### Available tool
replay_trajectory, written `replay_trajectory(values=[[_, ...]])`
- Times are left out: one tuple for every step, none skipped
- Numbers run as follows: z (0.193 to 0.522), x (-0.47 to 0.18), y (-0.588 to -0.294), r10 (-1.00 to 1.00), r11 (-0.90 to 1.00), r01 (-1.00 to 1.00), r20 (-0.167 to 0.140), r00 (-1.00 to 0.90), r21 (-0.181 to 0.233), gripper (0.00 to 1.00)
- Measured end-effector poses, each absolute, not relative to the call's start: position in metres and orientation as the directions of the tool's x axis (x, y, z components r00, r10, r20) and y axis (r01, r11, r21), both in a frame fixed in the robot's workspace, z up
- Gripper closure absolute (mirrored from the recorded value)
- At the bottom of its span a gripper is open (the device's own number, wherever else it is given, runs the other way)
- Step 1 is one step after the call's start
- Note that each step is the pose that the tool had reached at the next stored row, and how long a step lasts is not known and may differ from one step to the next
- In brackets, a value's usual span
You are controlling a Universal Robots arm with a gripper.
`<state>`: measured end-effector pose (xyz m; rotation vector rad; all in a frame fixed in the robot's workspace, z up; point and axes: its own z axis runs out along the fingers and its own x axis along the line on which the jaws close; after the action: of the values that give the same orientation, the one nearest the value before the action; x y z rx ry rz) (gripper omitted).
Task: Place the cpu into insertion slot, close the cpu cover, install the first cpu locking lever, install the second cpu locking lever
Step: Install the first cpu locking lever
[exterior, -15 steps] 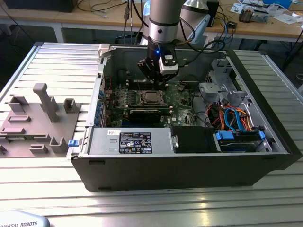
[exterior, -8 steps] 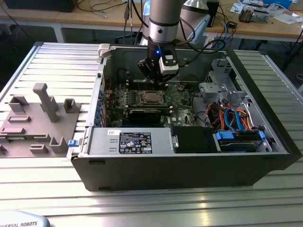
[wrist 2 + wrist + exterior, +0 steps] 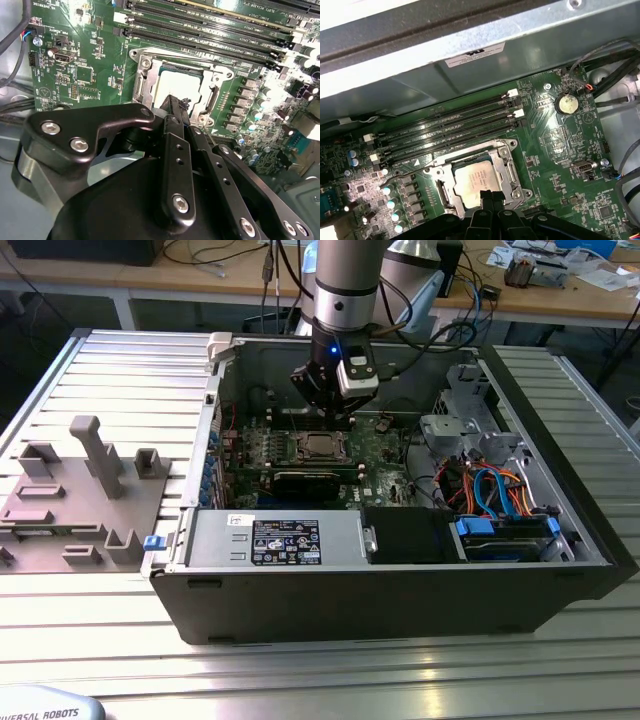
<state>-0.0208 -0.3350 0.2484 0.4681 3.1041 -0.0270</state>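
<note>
Cpu (image 3: 476, 181) seated flat in insertion slot (image 3: 440, 192), cpu cover (image 3: 504, 150) lying round it; hand (image 3: 174, 102) poised just above, fingers drawn together, nothing held; chip judged light, rigid, fragile; edges only to be gripped.

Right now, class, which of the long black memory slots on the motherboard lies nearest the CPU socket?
The slot bordering the socket's metal frame, on the row's gripper-side edge; the other slots lie beyond it toward the case wall.
</note>
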Motion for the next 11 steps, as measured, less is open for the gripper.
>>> replay_trajectory(values=[[0.2484, -0.0208, -0.3350, 0.293, 0.956, 0.293, -0.005, -0.956, -0.017, 0.89], [0.2484, -0.0208, -0.3350, 0.291, 0.957, 0.291, -0.005, -0.957, -0.017, 0.89], [0.2484, -0.0208, -0.3350, 0.289, 0.957, 0.289, -0.005, -0.957, -0.017, 0.89], [0.2484, -0.0208, -0.3350, 0.287, 0.958, 0.287, -0.005, -0.958, -0.017, 0.89], [0.2484, -0.0208, -0.3350, 0.285, 0.958, 0.285, -0.005, -0.959, -0.017, 0.89], [0.2484, -0.0208, -0.3350, 0.283, 0.959, 0.283, -0.005, -0.959, -0.017, 0.89], [0.2484, -0.0208, -0.3350, 0.279, 0.960, 0.279, -0.005, -0.960, -0.017, 0.89], [0.2484, -0.0208, -0.3350, 0.278, 0.961, 0.278, -0.005, -0.961, -0.017, 0.89], [0.2484, -0.0208, -0.3350, 0.276, 0.961, 0.276, -0.005, -0.961, -0.017, 0.89], [0.2484, -0.0208, -0.3350, 0.273, 0.962, 0.273, -0.005, -0.962, -0.017, 0.89], [0.2484, -0.0208, -0.3350, 0.271, 0.962, 0.271, -0.005, -0.963, -0.017, 0.89]])
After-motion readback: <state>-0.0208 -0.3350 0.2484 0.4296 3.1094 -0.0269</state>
